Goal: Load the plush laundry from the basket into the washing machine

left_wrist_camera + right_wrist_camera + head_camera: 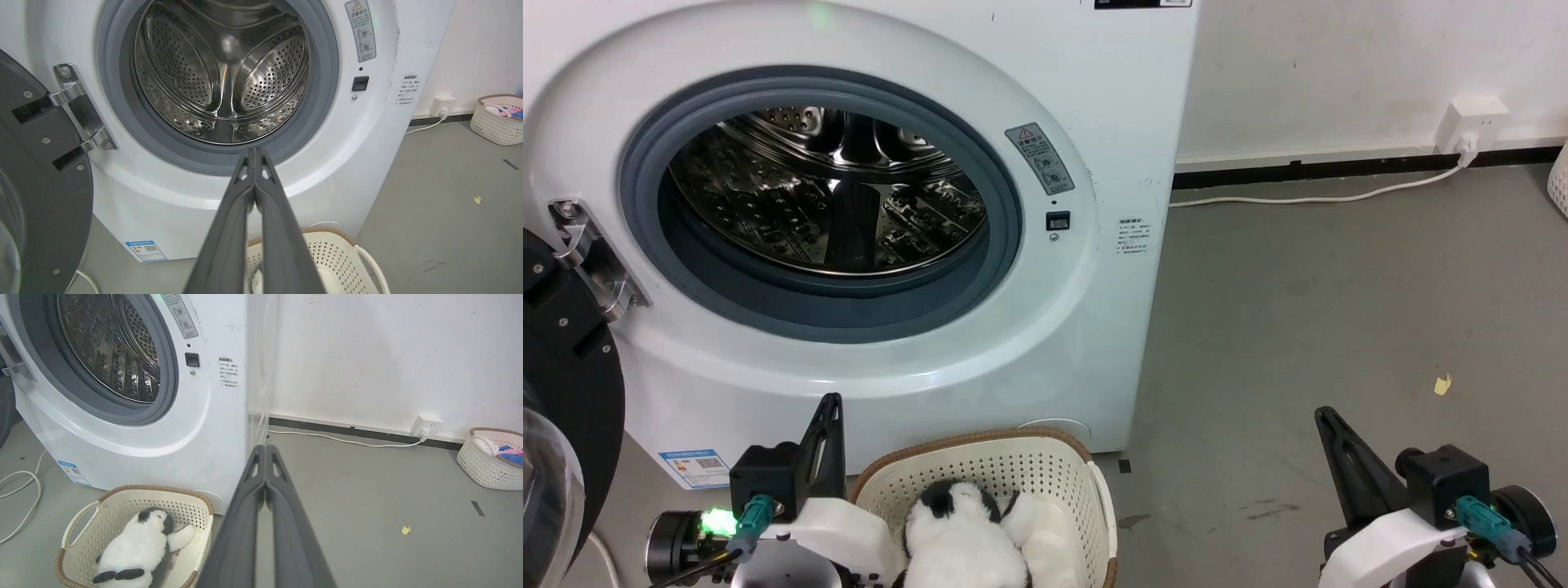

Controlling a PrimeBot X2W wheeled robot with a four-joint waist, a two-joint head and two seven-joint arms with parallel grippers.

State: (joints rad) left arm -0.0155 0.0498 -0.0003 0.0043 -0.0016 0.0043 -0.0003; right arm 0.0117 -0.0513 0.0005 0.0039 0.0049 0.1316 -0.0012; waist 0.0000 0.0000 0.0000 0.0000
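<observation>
The plush laundry [968,535] [135,551], a fluffy white toy with black ears and limbs, lies in the cream basket [1045,478] [122,498] [335,253] on the floor in front of the washing machine [1086,310] [367,163] [196,428]. The porthole stands open onto the bare steel drum [833,188] [224,69], with the black-rimmed door [564,392] [36,196] swung out to the left. My left gripper [832,404] [254,152] is shut on nothing, just left of the basket. My right gripper [1325,416] [265,449] is shut on nothing, over bare floor to the right.
A white cable [1315,196] runs along the wall to a socket [1470,122]. A second cream basket [490,463] [496,120] with coloured clothes stands by the wall at the far right. Another cable [24,486] loops on the floor left of the washer. A yellow scrap [1443,384] lies on the grey floor.
</observation>
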